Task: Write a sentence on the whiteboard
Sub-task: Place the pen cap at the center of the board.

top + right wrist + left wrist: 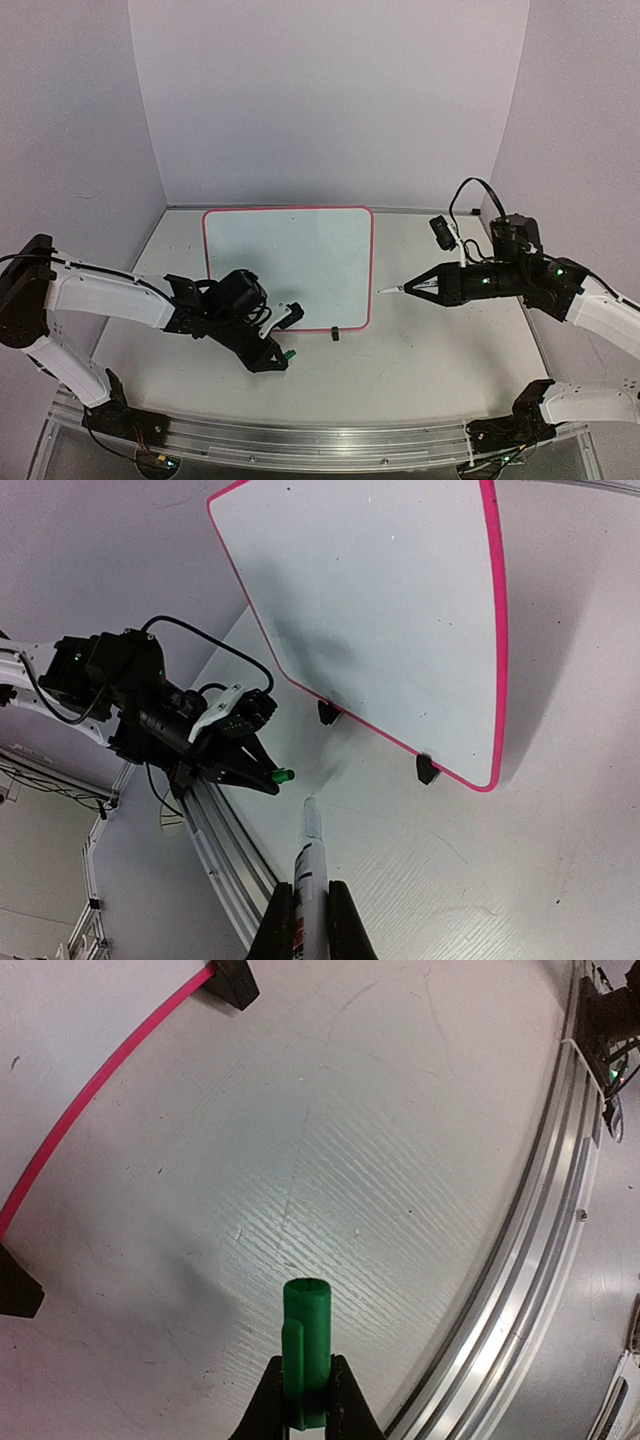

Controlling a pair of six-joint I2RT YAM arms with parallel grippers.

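Observation:
The whiteboard [288, 265] stands tilted mid-table, white with a pink-red frame [100, 1070]. Its surface [380, 610] is blank, and no sentence shows on it. Just off the board's near edge, my left gripper [285, 353] is shut on a green marker cap [305, 1340] above the bare table. My right gripper [415, 288] hovers right of the board, shut on a white marker [312, 860]. The marker is uncapped, and its tip [384, 291] points left at the board's right edge. In the right wrist view the cap [283, 776] sits a little beyond the tip.
Two black clip feet [427, 768] [328, 712] hold the board's near edge. An aluminium rail [320, 440] runs along the table's front, close to the left gripper [520, 1260]. White walls close in the back and both sides.

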